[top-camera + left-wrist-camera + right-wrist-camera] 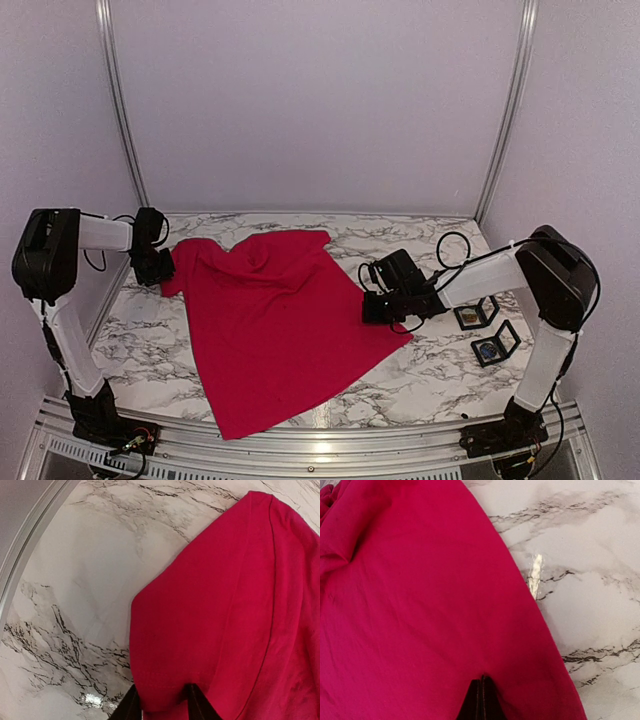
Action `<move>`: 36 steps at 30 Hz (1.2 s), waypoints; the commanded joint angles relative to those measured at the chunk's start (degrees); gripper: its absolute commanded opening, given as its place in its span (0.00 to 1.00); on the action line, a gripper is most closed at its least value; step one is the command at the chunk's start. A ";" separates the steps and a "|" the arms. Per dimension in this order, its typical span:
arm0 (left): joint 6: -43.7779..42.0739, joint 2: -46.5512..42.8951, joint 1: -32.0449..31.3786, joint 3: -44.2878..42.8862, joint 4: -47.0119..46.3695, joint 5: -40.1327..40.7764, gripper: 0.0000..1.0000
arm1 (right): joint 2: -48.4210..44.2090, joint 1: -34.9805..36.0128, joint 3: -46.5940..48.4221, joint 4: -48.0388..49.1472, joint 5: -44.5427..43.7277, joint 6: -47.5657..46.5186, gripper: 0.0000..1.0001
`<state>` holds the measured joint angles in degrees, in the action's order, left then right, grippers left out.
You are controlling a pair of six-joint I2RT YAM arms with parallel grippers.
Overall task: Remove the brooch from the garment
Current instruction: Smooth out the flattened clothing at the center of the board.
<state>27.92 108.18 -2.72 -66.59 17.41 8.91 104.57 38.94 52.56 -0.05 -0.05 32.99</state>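
The red garment (280,320) lies spread on the marble table, one sleeve toward the left arm. No brooch shows on the garment in any view. My left gripper (160,265) sits at that sleeve. In the left wrist view its jaws (162,692) stand apart, with the stitched sleeve hem of the garment (225,605) filling the gap between them. My right gripper (375,300) is at the shirt's right edge. In the right wrist view its fingers (482,680) are pressed together, and the garment (420,605) puckers slightly at their tips.
Two small black-framed boxes (477,315) (495,345) lie on the table beside the right arm. A metal rail (30,540) runs along the table's left edge near the left gripper. Bare marble (590,580) lies right of the shirt.
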 commanded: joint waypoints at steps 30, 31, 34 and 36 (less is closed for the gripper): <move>-4.50 -15.91 -0.49 1.42 6.08 3.12 0.46 | -6.25 7.78 -11.76 -13.72 6.17 2.21 0.00; -4.42 -14.84 -2.05 -0.47 6.01 2.68 0.46 | -6.52 7.89 -11.77 -13.86 6.20 2.31 0.00; -4.62 -10.63 -6.21 -5.58 3.46 1.32 0.47 | -8.07 7.98 -11.17 -14.79 4.98 2.43 0.00; -4.78 -5.71 -8.78 -10.41 2.06 0.16 0.46 | -8.69 7.90 -9.54 -15.74 3.63 2.36 0.00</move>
<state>24.10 95.39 -8.01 -71.20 21.45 11.79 95.37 46.11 43.62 -4.16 4.51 34.54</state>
